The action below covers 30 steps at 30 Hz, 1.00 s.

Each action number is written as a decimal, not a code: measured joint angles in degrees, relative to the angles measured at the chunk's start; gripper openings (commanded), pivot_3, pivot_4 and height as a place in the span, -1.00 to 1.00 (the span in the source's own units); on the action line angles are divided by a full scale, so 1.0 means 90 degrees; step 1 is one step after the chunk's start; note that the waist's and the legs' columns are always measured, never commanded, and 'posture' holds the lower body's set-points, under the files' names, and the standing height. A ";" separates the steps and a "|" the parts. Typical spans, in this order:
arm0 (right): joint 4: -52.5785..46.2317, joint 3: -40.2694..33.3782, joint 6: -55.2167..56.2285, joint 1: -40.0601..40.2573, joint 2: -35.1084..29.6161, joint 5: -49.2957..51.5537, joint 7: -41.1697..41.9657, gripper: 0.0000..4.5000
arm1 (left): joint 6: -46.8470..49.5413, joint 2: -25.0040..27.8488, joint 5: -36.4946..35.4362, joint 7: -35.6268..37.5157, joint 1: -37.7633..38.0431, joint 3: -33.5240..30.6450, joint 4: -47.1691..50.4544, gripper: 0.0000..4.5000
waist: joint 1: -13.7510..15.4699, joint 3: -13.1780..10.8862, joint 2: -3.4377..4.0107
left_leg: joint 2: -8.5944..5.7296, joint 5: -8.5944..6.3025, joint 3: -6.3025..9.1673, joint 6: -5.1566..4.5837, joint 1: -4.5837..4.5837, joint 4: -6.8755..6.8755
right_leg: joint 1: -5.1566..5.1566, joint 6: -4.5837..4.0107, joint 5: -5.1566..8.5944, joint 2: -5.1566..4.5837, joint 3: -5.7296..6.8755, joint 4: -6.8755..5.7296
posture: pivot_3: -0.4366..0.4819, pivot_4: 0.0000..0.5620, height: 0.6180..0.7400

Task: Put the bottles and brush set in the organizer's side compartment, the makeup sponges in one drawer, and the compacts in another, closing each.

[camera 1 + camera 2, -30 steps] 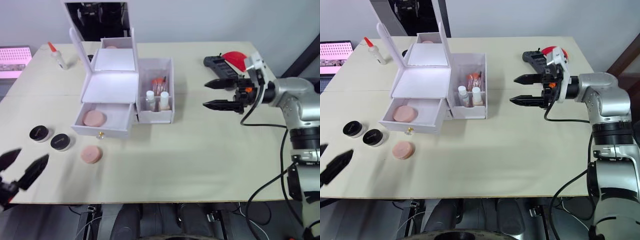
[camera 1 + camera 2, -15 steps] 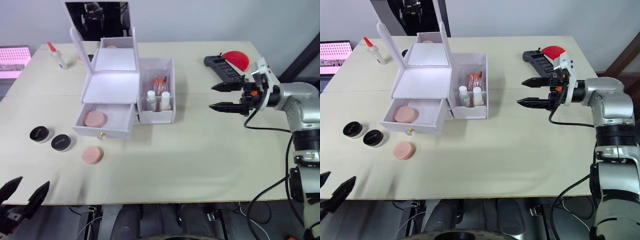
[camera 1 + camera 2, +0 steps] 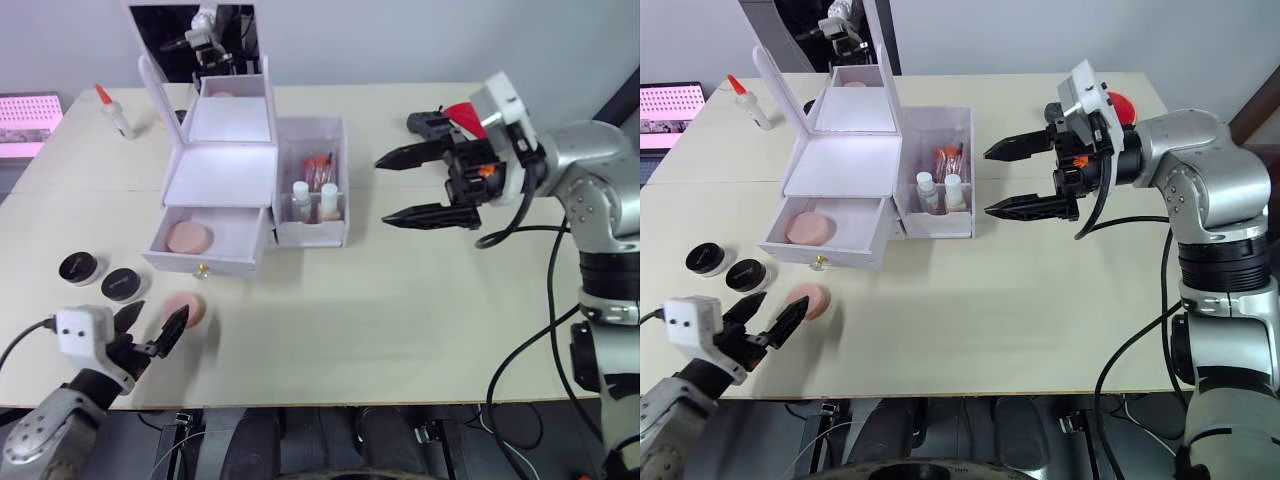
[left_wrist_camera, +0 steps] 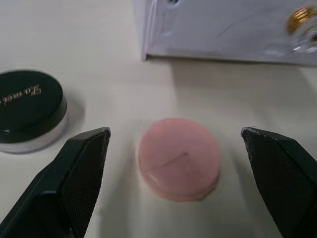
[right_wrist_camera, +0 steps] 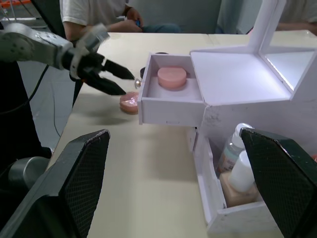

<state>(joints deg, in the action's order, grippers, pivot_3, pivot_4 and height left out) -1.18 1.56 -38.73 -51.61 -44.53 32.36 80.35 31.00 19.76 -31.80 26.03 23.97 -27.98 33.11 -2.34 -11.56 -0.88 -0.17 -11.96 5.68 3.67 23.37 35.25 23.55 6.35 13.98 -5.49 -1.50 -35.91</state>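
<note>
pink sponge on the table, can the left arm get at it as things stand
Probably yes. The left gripper is open, its jaws aimed either side of the loose makeup sponge, with bare table between. The nearest compact sits off to one side, apart.

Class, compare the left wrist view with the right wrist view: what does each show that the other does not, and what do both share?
Left wrist view alone: a black-lidded compact on the table beside the loose pink sponge, and the drawer's gold knob close up.

Right wrist view alone: a second sponge lying in the open drawer, the two white-capped bottles standing in the side compartment, the raised mirror lid, and a person seated behind the table.

Both: the loose pink sponge on the table, the open left gripper at it, and the white organizer.
</note>
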 measured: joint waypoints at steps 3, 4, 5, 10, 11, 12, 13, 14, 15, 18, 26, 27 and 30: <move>-0.0128 -0.0006 -0.0080 0.0003 -0.0011 0.0042 -0.0119 1.00 | 0.0089 0.0033 0.0184 -0.0237 -0.0193 0.0307 -0.0131 0.98 | 0.0001 0.0000 0.0000 | 0.0000 0.0000 0.0001 0.0000 -0.0001 0.0000 | 0.0001 0.0001 0.0001 0.0001 0.0000 -0.0004 | -0.05 -0.47 1.00; -0.0155 -0.0008 -0.0092 0.0004 -0.0013 0.0047 -0.0154 1.00 | 0.0119 0.0034 0.0247 -0.0300 -0.0235 0.0397 -0.0181 0.98 | -0.0001 0.0000 0.0000 | 0.0000 0.0000 0.0001 0.0000 0.0000 0.0000 | 0.0001 0.0001 0.0001 0.0001 0.0000 -0.0004 | -0.05 -0.47 1.00; -0.0167 -0.0010 -0.0093 0.0005 -0.0015 0.0050 -0.0183 1.00 | 0.0128 0.0035 0.0300 -0.0358 -0.0278 0.0489 -0.0234 0.98 | -0.0003 0.0000 0.0000 | 0.0000 0.0000 0.0001 0.0000 0.0000 0.0000 | 0.0001 0.0001 0.0001 0.0001 0.0000 -0.0004 | -0.05 -0.47 1.00; -0.0165 -0.0010 -0.0088 0.0007 -0.0051 0.0050 -0.0264 1.00 | 0.0131 0.0112 0.0479 -0.0500 -0.0371 0.0606 -0.0384 0.98 | 0.0000 0.0000 0.0000 | 0.0000 0.0000 0.0002 0.0000 0.0000 -0.0001 | 0.0003 0.0001 0.0001 0.0001 0.0000 -0.0007 | -0.05 -0.47 1.00; -0.0162 -0.0010 -0.0085 0.0007 -0.0051 0.0050 -0.0273 1.00 | 0.0128 0.0141 0.0520 -0.0514 -0.0378 0.0649 -0.0384 0.98 | 0.0001 0.0000 0.0000 | 0.0000 0.0000 0.0002 -0.0001 0.0000 0.0000 | 0.0002 0.0001 0.0001 0.0001 0.0000 -0.0007 | -0.05 -0.47 1.00; -0.0162 -0.0010 -0.0079 0.0007 -0.0050 0.0050 -0.0284 1.00 | 0.0127 0.0154 0.0558 -0.0522 -0.0392 0.0672 -0.0384 0.98 | 0.0002 0.0000 0.0000 | 0.0000 0.0000 0.0002 0.0000 0.0000 0.0000 | 0.0002 0.0001 0.0001 0.0001 0.0000 -0.0007 | -0.05 -0.47 1.00; -0.0161 -0.0010 -0.0066 0.0007 -0.0050 0.0049 -0.0297 1.00 | 0.0124 0.0164 0.0592 -0.0539 -0.0407 0.0710 -0.0385 0.98 | 0.0005 0.0000 0.0000 | 0.0000 0.0000 0.0002 0.0000 -0.0001 0.0000 | 0.0002 0.0001 0.0001 0.0001 0.0000 -0.0007 | -0.05 -0.47 1.00; -0.0158 -0.0009 -0.0043 0.0007 -0.0050 0.0048 -0.0312 1.00 | 0.0123 0.0181 0.0639 -0.0557 -0.0431 0.0753 -0.0385 0.98 | 0.0006 0.0000 0.0000 | 0.0000 0.0000 0.0002 0.0000 -0.0001 0.0000 | 0.0002 0.0001 0.0001 0.0001 0.0001 -0.0007 | -0.05 -0.47 1.00; -0.0154 -0.0008 -0.0021 0.0007 -0.0046 0.0047 -0.0323 1.00 | 0.0122 0.0194 0.0713 -0.0581 -0.0458 0.0800 -0.0387 0.75 | 0.0009 0.0000 0.0000 | 0.0000 0.0000 0.0002 -0.0001 -0.0001 0.0000 | 0.0002 0.0001 0.0001 0.0001 0.0000 -0.0008 | -0.05 -0.47 1.00; -0.0144 -0.0001 0.0034 0.0007 -0.0035 0.0046 -0.0333 1.00 | 0.0096 0.0315 0.0937 -0.0615 -0.0492 0.0958 -0.0389 0.19 | 0.0027 0.0001 0.0001 | 0.0000 0.0001 0.0003 -0.0001 -0.0002 0.0000 | 0.0002 0.0001 0.0001 0.0001 0.0001 -0.0008 | -0.05 -0.47 1.00; -0.0063 0.0035 0.0242 0.0007 0.0016 0.0038 -0.0254 1.00 | -0.0002 0.0308 0.0965 -0.0619 -0.0333 0.0881 -0.0385 0.18 | 0.0012 0.0002 0.0003 | 0.0000 0.0000 0.0003 0.0000 -0.0001 -0.0002 | 0.0003 0.0002 0.0002 0.0000 0.0001 -0.0007 | -0.05 -0.47 1.00; -0.0031 0.0043 0.0269 0.0003 0.0034 0.0035 -0.0242 1.00 | -0.0018 0.0306 0.0940 -0.0580 -0.0263 0.0804 -0.0372 0.18 | -0.0013 0.0002 0.0003 | 0.0000 0.0000 0.0003 0.0000 -0.0001 -0.0003 | 0.0004 0.0003 0.0002 0.0000 0.0001 -0.0007 | -0.05 -0.47 1.00; 0.0125 0.0073 0.0351 -0.0014 0.0086 -0.0014 -0.0182 1.00 | -0.0131 0.0285 0.0695 -0.0454 0.0143 0.0253 -0.0306 0.18 | -0.0033 0.0002 0.0001 | 0.0003 0.0000 0.0002 -0.0001 0.0001 -0.0011 | 0.0014 0.0003 0.0003 0.0001 0.0001 -0.0008 | -0.05 -0.47 1.00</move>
<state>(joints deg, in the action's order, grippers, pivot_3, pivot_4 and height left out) -0.06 2.21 -35.56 -51.74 -43.76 32.23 78.71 29.82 22.32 -25.55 21.94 25.26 -25.71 30.35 -2.64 -11.55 -0.87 -0.14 -11.96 5.70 3.67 23.37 35.16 23.67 6.37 14.01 -5.48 -1.49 -35.98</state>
